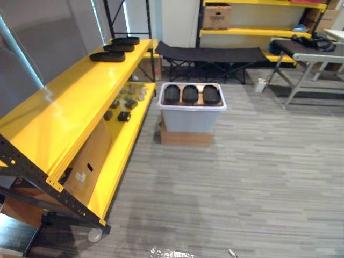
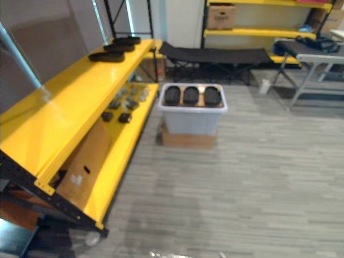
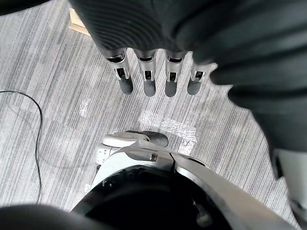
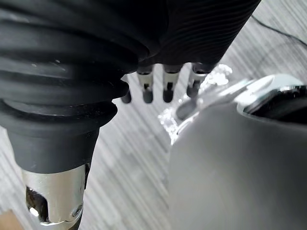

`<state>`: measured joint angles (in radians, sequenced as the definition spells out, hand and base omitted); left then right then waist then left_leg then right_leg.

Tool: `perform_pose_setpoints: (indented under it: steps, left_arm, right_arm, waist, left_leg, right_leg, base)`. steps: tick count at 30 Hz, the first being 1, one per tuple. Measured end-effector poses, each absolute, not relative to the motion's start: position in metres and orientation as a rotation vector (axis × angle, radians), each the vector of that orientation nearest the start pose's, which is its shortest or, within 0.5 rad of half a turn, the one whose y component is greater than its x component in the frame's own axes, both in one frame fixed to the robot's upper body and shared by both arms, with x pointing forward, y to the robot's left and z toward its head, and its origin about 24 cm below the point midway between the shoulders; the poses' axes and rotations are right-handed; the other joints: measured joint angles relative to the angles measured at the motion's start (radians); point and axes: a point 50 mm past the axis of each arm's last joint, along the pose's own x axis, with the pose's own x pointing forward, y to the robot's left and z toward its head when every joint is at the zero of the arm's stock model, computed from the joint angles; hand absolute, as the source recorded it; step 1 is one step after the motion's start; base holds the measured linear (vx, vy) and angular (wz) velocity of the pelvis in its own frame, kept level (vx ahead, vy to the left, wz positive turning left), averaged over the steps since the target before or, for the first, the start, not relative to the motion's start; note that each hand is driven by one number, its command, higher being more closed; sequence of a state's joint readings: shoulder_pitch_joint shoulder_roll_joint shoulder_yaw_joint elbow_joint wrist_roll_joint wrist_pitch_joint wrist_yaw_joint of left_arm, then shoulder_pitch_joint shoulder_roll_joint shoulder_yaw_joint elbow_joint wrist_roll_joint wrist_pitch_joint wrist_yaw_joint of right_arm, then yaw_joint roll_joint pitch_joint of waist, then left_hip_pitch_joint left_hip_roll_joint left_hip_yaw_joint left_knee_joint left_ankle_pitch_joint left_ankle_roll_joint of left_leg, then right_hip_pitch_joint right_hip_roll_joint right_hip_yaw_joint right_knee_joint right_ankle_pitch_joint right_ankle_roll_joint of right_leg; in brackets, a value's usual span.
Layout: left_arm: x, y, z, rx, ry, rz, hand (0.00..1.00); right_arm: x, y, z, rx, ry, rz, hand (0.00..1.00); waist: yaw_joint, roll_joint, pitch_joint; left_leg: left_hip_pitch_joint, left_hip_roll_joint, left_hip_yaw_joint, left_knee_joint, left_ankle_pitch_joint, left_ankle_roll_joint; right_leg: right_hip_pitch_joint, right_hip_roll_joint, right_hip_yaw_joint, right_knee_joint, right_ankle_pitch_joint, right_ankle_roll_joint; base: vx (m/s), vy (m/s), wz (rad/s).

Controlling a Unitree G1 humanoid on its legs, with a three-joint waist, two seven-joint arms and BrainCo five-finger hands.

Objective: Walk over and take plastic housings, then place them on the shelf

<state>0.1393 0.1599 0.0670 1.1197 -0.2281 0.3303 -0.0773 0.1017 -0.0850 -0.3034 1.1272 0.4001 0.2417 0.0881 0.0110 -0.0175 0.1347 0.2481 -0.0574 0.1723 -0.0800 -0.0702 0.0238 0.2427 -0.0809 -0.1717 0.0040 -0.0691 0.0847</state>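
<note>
Three black plastic housings lie side by side in a grey bin that stands on a low cardboard box on the floor ahead. Three more black housings rest at the far end of the yellow shelf's top board. My left hand hangs over the floor with its fingers straight and nothing in it. My right hand also points down at the floor, fingers straight and empty.
Small dark and grey parts lie on the yellow shelf's lower board. A black folding cot stands behind the bin, and a grey table is at the right. Another yellow rack with a cardboard box lines the back wall.
</note>
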Motion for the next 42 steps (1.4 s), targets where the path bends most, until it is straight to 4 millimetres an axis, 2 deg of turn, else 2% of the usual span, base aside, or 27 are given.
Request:
perform_pose_setpoints:
  steps: [11, 27, 40, 42]
  left_arm:
    - [0.030, 0.211, -0.172, -0.229, 1.511, 0.241, 0.00]
    - [0.029, 0.212, -0.172, -0.248, 1.491, 0.260, 0.00]
    - [0.030, 0.214, -0.172, -0.210, 1.470, 0.254, 0.00]
    - [0.031, 0.214, -0.172, -0.163, 1.474, 0.221, 0.00]
  right_arm:
    - [0.063, -0.197, -0.172, 0.569, 1.291, -0.445, 0.00]
    - [0.068, -0.199, -0.171, 0.455, 1.279, -0.409, 0.00]
    - [0.068, -0.199, -0.171, 0.436, 1.272, -0.424, 0.00]
    - [0.068, -0.199, -0.171, 0.436, 1.269, -0.426, 0.00]
  waist:
    - [-0.002, -0.005, 0.031]
    - [-0.004, -0.009, 0.030]
    - [-0.005, -0.019, 0.033]
    - [-0.009, -0.025, 0.035]
  left_leg:
    - [0.009, -0.004, 0.001, -0.009, 0.013, 0.009]
    - [-0.004, -0.011, -0.017, -0.009, 0.019, 0.014]
    - [-0.005, -0.010, -0.008, -0.009, 0.019, 0.013]
    - [-0.007, -0.012, -0.007, -0.009, 0.018, 0.013]
  right_leg:
    - [0.003, -0.003, -0.022, -0.001, 0.000, -0.001]
    - [0.011, -0.006, -0.051, -0.032, 0.016, -0.003]
    - [0.010, -0.006, -0.046, -0.032, 0.018, -0.003]
    - [0.002, -0.008, -0.045, -0.028, 0.018, -0.002]
  base:
    - [-0.04, -0.001, -0.01]
    - [0.01, 0.003, 0.04]
    - [-0.01, 0.001, -0.01]
    - [0.00, 0.000, 0.00]
